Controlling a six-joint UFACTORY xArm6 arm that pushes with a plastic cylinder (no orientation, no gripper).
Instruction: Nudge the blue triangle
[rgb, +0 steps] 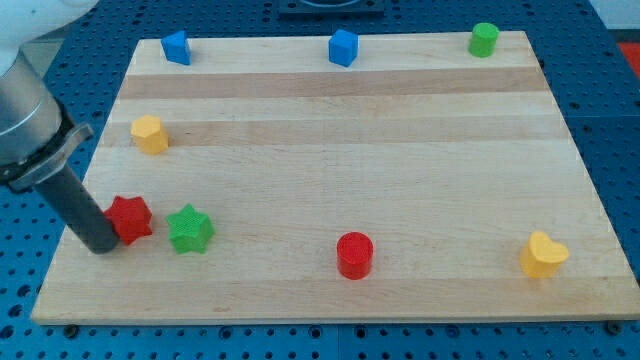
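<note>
My tip (103, 246), a bare rod with no end effector to spread or pinch, sat against the red plastic star block (130, 218), risking dragging it towards the blue triangular block (177, 47) at the wooden worktop's (330, 150) top-left edge.

Pale striped wooden board (330, 130), lighter and darker bands, on a blue studded surface (620, 120). On the board: blue triangle (177, 47), blue cube (343, 47), green cylinder (484, 39), yellow hexagon (149, 133), red star (129, 218), green star (189, 229), red cylinder (354, 254), yellow heart (543, 254). My tip (103, 246) is dark.
</note>
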